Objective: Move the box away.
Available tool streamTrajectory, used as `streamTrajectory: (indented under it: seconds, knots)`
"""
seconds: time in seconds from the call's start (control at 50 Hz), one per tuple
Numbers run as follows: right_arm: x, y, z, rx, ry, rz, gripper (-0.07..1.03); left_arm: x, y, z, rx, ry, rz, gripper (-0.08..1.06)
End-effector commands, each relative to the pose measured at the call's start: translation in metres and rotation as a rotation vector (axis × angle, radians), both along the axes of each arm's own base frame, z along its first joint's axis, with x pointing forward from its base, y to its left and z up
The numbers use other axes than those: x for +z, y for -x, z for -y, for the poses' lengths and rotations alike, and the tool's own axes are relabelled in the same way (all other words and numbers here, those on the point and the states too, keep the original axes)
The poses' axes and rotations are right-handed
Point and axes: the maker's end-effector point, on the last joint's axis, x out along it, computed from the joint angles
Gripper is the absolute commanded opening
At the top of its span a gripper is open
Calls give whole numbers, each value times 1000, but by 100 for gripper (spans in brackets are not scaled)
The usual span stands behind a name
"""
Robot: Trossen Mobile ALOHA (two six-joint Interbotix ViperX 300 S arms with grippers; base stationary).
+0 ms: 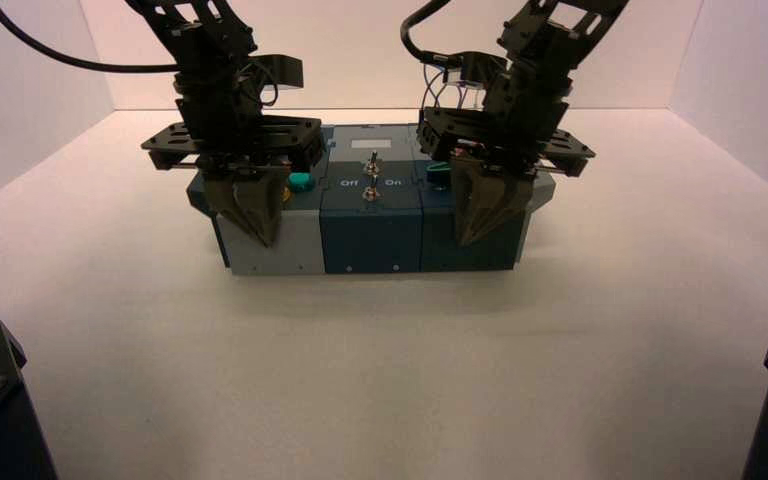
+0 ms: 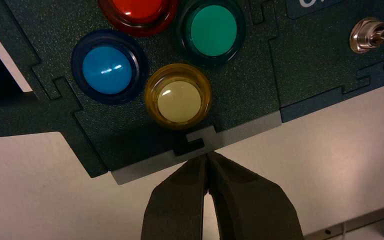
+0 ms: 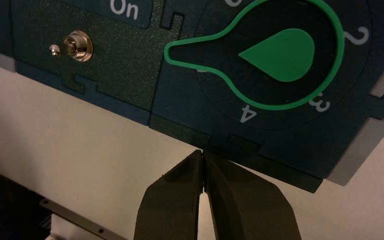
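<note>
The wide dark-teal and grey panel box (image 1: 370, 215) sits mid-table in front of you; your left gripper (image 1: 260, 232) and right gripper (image 1: 475, 232), both pressed together, touch its near face.

A plain white tabletop (image 1: 380, 380) is enclosed by white walls (image 1: 360, 50) at back and sides.

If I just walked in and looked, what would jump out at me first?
Two black robot arms lean over the box, the left hand at its front edge by the buttons and the right hand at the front edge by the knob, both shut. On the box's left part sit shiny blue, red, green and yellow buttons. On its right part a big green knob sits among white numbers.
</note>
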Motion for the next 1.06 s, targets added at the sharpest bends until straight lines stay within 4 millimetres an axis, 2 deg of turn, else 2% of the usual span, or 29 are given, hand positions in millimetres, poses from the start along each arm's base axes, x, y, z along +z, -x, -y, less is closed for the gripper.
streamTrajectory:
  seconds: [0.02, 0.26, 0.46, 0.6, 0.78, 0.88, 1.06]
  knots:
    - [9, -20, -6, 6, -15, 50, -2, 8, -27, 0, 24, 27, 57, -3]
    - [-3, -33, -11, 32, 13, 44, -2, 13, -50, -4, 29, 39, 92, -3]
    - [-4, -24, -6, 42, 21, 37, -2, 21, -41, -8, 30, 47, 103, -3]
    - [12, -21, -2, 45, -1, 87, -2, 47, -36, -11, 41, 89, 171, -3]
    - [50, -23, -2, 46, -61, 191, -2, 94, -32, -13, 57, 160, 281, -3]
    - [63, -23, -2, 49, -79, 218, -2, 107, -29, -14, 57, 178, 306, -3]
    - [68, -24, -4, 55, -82, 215, -2, 110, -26, -15, 57, 178, 299, -3]
